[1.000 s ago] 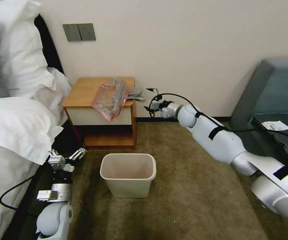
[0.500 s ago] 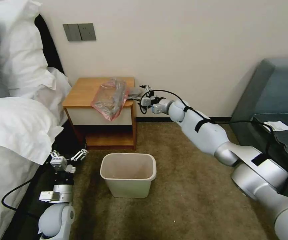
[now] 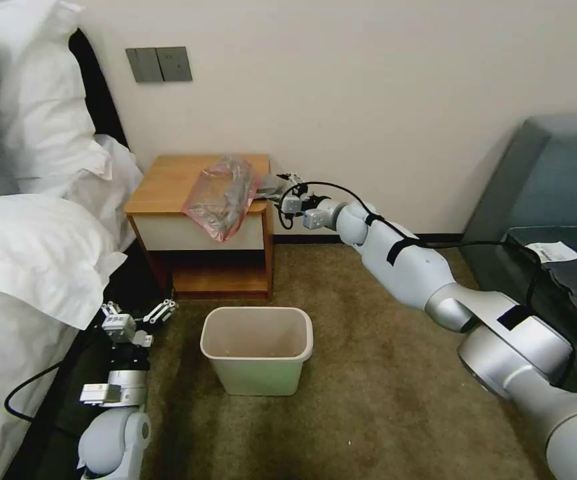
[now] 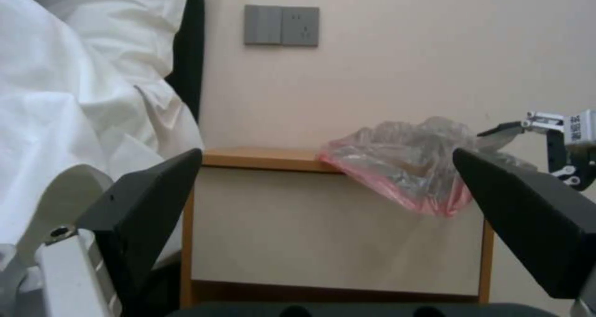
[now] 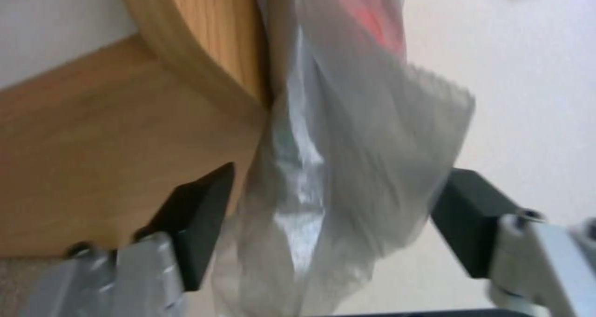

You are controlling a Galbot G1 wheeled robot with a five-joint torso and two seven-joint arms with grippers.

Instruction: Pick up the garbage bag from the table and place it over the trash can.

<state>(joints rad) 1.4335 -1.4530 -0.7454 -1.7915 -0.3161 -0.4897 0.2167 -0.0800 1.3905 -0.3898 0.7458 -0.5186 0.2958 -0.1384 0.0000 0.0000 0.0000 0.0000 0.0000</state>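
The garbage bag (image 3: 225,193) lies crumpled on the table (image 3: 168,180), greyish-clear with a pink edge that hangs over the white drawer front. Its grey end sticks out past the table's right edge. My right gripper (image 3: 281,187) is open at that edge. In the right wrist view the bag (image 5: 348,168) sits between the two spread black fingers (image 5: 199,214) beside the wooden corner (image 5: 93,145). The trash can (image 3: 255,373) stands upright on the carpet in front of the table. My left gripper (image 3: 136,309) hangs open low beside the bed, facing the table (image 4: 260,158) and bag (image 4: 403,168).
A bed with white pillows and duvet (image 3: 28,253) fills the left side, close to my left arm. A grey-blue sofa (image 3: 548,193) with a paper slip stands at the right. Wall switches (image 3: 159,64) sit above the table. Brown carpet (image 3: 368,373) lies around the can.
My right arm has reached left toward the table, and its open gripper now brackets the bag's grey end. The left gripper has barely shifted.
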